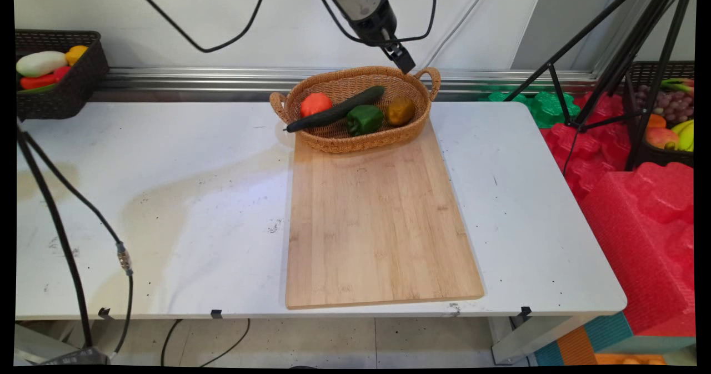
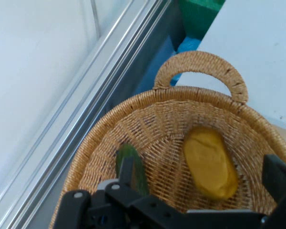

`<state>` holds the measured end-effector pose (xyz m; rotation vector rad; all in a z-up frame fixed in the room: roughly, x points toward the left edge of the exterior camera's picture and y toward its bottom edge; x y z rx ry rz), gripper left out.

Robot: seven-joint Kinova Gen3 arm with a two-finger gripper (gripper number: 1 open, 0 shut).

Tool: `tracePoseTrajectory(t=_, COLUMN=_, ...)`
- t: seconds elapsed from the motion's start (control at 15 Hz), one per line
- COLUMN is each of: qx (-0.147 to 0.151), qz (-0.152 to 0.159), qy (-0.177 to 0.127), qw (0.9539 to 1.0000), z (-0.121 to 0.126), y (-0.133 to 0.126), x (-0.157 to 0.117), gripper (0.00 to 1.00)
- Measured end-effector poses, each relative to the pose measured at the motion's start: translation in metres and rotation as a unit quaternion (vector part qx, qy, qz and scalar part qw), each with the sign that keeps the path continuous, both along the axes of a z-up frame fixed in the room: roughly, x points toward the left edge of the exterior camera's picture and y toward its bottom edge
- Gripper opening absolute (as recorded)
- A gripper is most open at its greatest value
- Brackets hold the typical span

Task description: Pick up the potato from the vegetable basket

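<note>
The gripper hangs spread open over the wicker basket at the bench's far edge; only the main view shows its orange tomato and green pepper.

Woven wicker basket, rough; bamboo-look wood board, smooth matt; table scuffed.

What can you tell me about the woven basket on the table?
The woven basket is oval, tan wicker with a loop handle at each end. It sits upright at the far end of a wooden board. Inside lie an orange-red vegetable, a green pepper and a yellowish piece; a dark cucumber overhangs its left rim.
</note>
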<state>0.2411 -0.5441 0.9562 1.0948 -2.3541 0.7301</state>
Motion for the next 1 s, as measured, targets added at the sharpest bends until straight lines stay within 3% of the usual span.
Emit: tracePoseTrajectory(t=1.0, qx=0.08, qz=0.036, qy=-0.009, qw=0.9961, z=-0.069, y=-0.057, x=-0.014, gripper=1.0)
